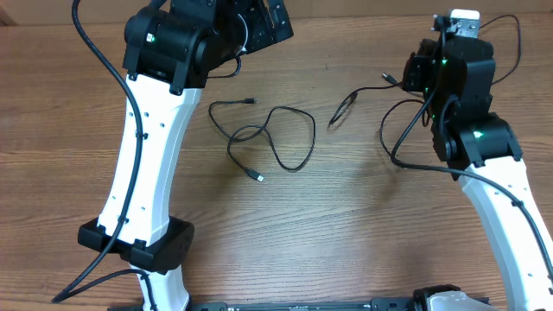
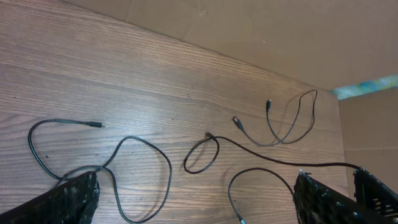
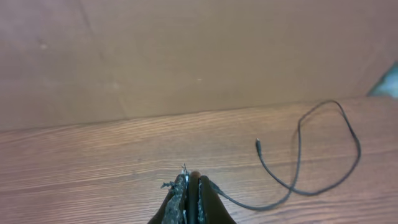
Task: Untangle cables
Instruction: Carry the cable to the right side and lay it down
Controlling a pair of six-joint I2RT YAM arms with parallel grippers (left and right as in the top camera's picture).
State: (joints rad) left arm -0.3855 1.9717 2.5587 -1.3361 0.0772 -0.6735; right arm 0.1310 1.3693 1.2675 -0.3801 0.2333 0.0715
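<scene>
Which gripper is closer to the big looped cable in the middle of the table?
Left. The open left gripper hovers close to the looped cable; the shut right gripper sits farther right, beyond a smaller folded cable.

I find no text, label, brand or number that I can read: not on my arms [image 1: 151, 173], the cables [image 1: 258, 176], the table [image 1: 346, 233] or the cardboard [image 3: 186, 56].

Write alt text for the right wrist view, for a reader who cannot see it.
At bottom centre, the right gripper is closed, pinching a thin black cable. Another cable runs right across the wooden table, loops back, and ends in a small plug. A plain brown wall stands behind.
</scene>
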